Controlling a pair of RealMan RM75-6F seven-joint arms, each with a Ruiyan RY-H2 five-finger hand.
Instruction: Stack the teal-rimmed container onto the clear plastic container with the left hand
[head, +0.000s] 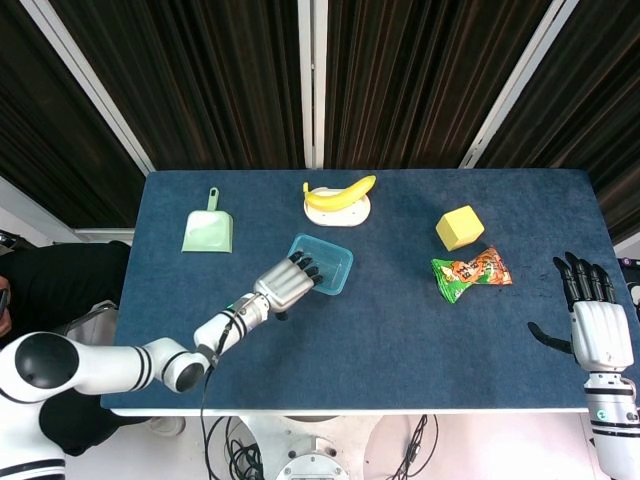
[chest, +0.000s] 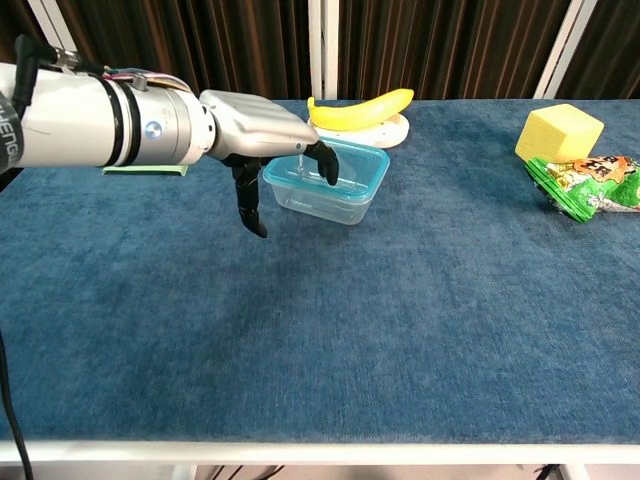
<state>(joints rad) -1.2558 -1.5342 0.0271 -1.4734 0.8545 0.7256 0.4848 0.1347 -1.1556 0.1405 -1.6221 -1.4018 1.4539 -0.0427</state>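
A teal-rimmed container (head: 325, 266) (chest: 340, 180) with a clear body stands on the blue table, left of centre. I cannot tell whether it is one container or two nested ones. My left hand (head: 288, 285) (chest: 258, 130) hovers at its near-left side with its fingers apart and nothing in them. In the chest view one dark fingertip (chest: 328, 170) overlaps the near rim and the thumb hangs down beside the container. My right hand (head: 598, 318) rests open near the table's right edge, seen only in the head view.
A banana (head: 342, 194) (chest: 362, 107) on a white dish lies just behind the container. A green dustpan (head: 208, 229) sits at the back left. A yellow block (head: 459, 227) (chest: 558, 131) and a snack bag (head: 470, 272) (chest: 588, 184) lie to the right.
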